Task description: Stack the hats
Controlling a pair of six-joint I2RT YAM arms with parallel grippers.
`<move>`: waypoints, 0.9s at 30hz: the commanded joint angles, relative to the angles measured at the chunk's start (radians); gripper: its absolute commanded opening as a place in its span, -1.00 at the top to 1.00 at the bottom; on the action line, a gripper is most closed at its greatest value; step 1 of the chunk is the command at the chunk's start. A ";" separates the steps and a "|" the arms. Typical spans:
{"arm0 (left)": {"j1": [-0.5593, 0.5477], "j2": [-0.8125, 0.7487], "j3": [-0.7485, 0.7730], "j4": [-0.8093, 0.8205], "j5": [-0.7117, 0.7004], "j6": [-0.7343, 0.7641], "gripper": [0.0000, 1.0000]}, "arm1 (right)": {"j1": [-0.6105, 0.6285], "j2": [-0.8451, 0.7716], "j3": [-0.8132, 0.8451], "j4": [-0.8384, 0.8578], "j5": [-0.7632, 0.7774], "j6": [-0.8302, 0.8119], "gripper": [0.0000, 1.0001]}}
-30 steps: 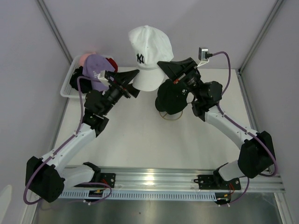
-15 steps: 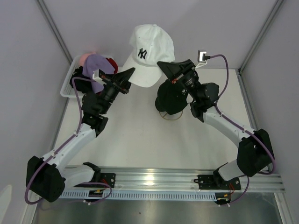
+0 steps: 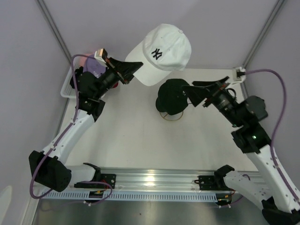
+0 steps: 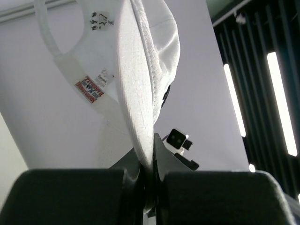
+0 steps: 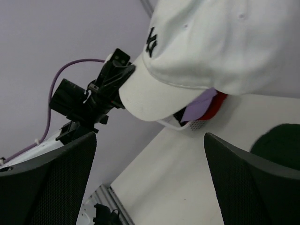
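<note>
Over white table (image 3: pixel 131 136), your left gripper (image 3: pixel 132 69) pinched white cap (image 3: pixel 164 49) by brim upper-centre, right gripper (image 3: pixel 189 86) gaped empty; next likely: lower onto dark cap (image 3: pixel 169 96).

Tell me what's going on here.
The left gripper is pinching the white cap by its brim and holds it in the air over the far side of the table. The right gripper is open and empty, close to the dark cap that sits on the gold stand. A lavender cap and a red cap lie in the white basket, not yet stacked.
</note>
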 commanded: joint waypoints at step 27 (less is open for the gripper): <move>-0.068 0.387 0.155 0.010 0.445 0.092 0.99 | -0.068 -0.076 0.103 -0.534 0.510 -0.091 -0.99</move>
